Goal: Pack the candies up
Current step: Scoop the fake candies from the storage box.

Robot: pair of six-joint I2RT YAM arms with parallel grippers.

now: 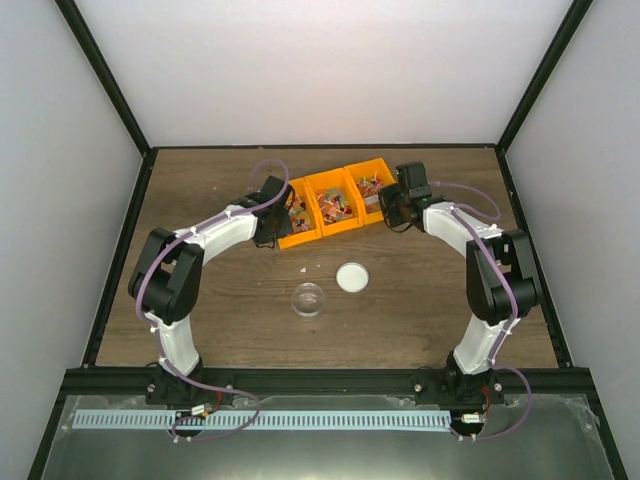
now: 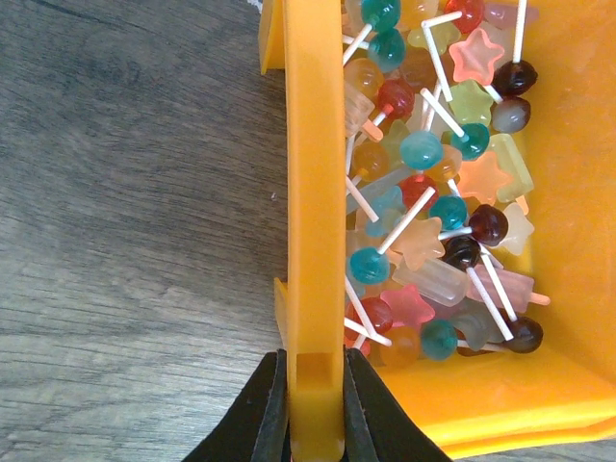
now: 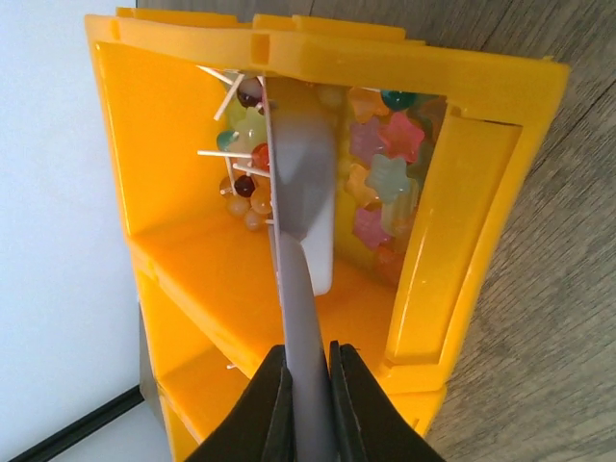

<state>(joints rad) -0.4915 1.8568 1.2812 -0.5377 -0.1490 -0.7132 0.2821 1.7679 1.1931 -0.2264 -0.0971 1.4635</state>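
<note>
Holding mixed candies [image 2: 423, 149], orange bin [image 2: 313, 144], left tool [image 2: 313, 390] clamped on its wall, right tool [image 3: 308, 385] gripping grey scoop [image 3: 303, 221]

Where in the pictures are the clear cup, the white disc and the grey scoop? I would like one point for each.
clear cup [image 1: 308, 299], top external view, middle of the cup seen from above.
white disc [image 1: 352, 277], top external view, centre of its flat face.
grey scoop [image 3: 308, 221], right wrist view, on its wide blade.
</note>
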